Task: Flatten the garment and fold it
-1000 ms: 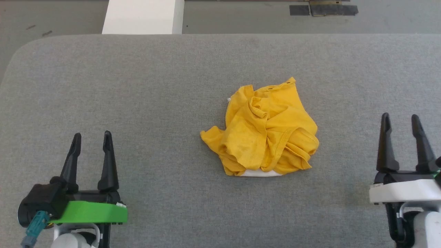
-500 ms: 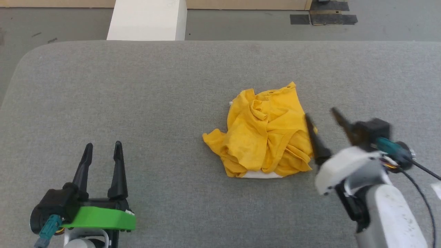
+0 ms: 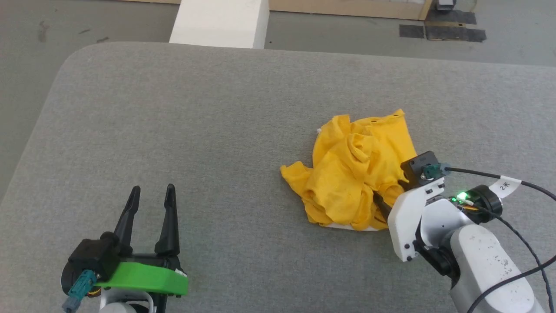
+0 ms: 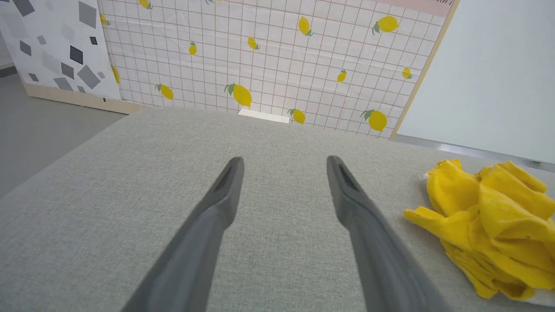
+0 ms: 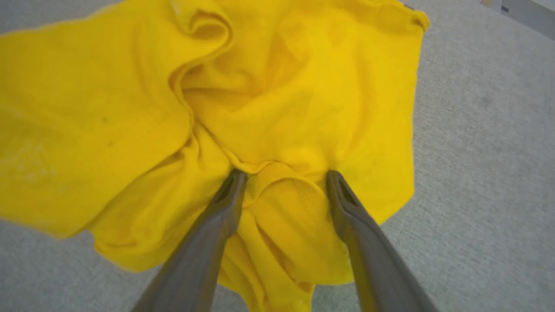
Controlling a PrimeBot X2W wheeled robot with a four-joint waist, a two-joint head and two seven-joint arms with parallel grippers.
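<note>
While the garment [image 3: 354, 174] lies crumpled in a heap on the grey desk [image 3: 195, 130], the right end effector [image 5: 284, 177] sits with both fingertips against its folds. Fingers spread; a ridge of cloth between them, not pinched. Left end effector [image 3: 150, 191]: spread, empty, well apart, with the garment off to its right.

We find the counter [image 3: 208, 130] bare and passable across its left and centre. 1 obstacle lies on it: the crumpled garment [image 3: 352, 174], right of centre. The right gripper [image 5: 285, 175] blocks that heap's near-right side, fingers [image 5: 204, 238] spread astride a fold. The left gripper [image 3: 153, 188] occupies the near-left corner, well apart from it.
</note>
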